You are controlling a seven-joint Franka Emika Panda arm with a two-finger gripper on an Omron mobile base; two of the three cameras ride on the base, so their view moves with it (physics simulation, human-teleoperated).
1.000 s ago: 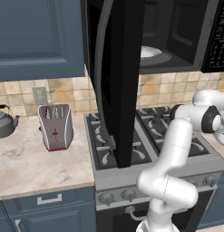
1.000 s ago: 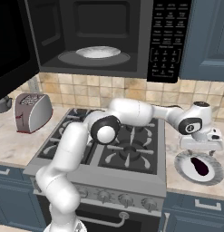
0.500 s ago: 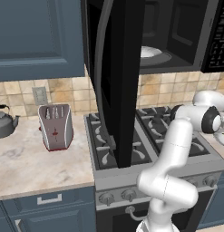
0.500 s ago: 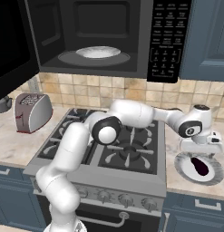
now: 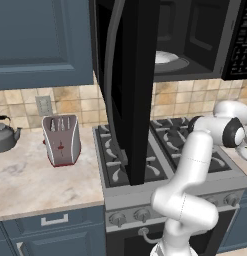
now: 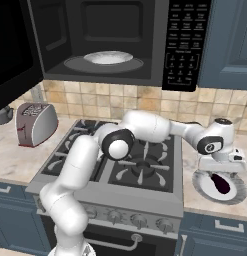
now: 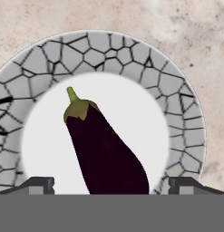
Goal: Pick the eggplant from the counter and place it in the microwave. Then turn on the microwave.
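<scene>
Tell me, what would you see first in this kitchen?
The big black microwave hangs open above the stove, a white plate inside. The white arm reaches right over the stove, its open claw above a dark eggplant on a crackle-rimmed plate on the counter.

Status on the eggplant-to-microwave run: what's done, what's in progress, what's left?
Done: the microwave door hangs open, white turntable plate bare. In hand: the open claw hovers over the eggplant, which lies on a crackle-rimmed plate on the counter, ungrasped. Left: grasp, carry it to the turntable, shut the door, start it at the keypad.
</scene>
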